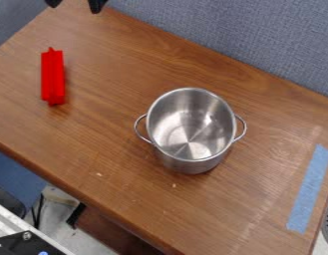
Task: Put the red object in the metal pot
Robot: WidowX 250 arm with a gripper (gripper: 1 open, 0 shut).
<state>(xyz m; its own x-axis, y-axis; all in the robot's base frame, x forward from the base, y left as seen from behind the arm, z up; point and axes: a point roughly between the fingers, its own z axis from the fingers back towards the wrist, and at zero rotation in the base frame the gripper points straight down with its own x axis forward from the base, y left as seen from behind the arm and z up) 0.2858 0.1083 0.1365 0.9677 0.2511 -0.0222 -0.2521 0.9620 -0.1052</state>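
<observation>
The red object (52, 76) is a bright red block lying flat on the left part of the wooden table, its long side running away from the camera. The metal pot (193, 127) stands upright near the table's middle, shiny, without a lid, and nothing is inside it. My gripper (73, 4) is at the very top left of the view, above and behind the red object. Only two dark fingertips (97, 5) show, set well apart with nothing between them. The arm itself is out of view.
A strip of blue tape (309, 187) lies on the table at the right. The table's front edge (87, 184) runs diagonally, with floor clutter below it. A grey-blue wall (246, 35) backs the table.
</observation>
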